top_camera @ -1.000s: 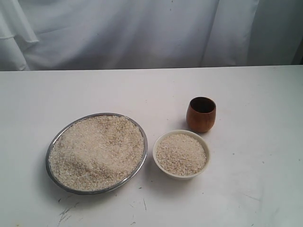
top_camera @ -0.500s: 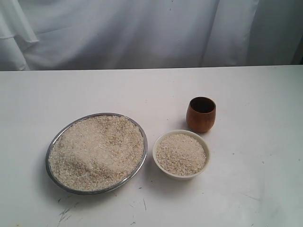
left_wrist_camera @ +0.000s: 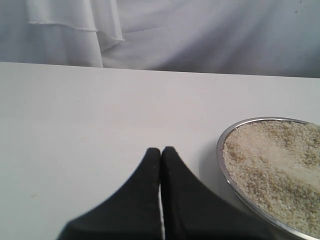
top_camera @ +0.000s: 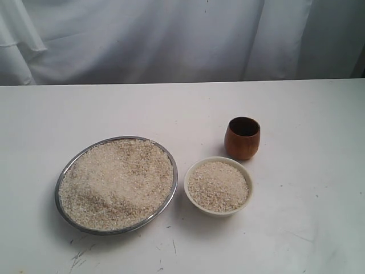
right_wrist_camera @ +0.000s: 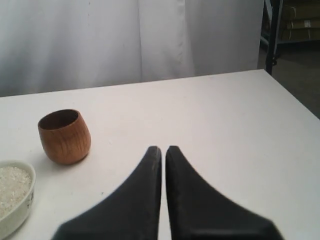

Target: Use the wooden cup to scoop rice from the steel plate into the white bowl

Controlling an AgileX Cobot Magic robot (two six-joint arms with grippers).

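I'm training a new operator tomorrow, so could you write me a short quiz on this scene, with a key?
1. True or false: the small reddish-brown wooden cup stands upright on the white table, with no claw touching it.
2. Which vessels hold off-white rice grains? A) only the wide shiny steel plate; B) only the small round white bowl; C) both; D) neither.
3. Fill in: the black left claw and the black right claw are each ____ (open or shut).
Key: 1 true; 2 C; 3 shut.
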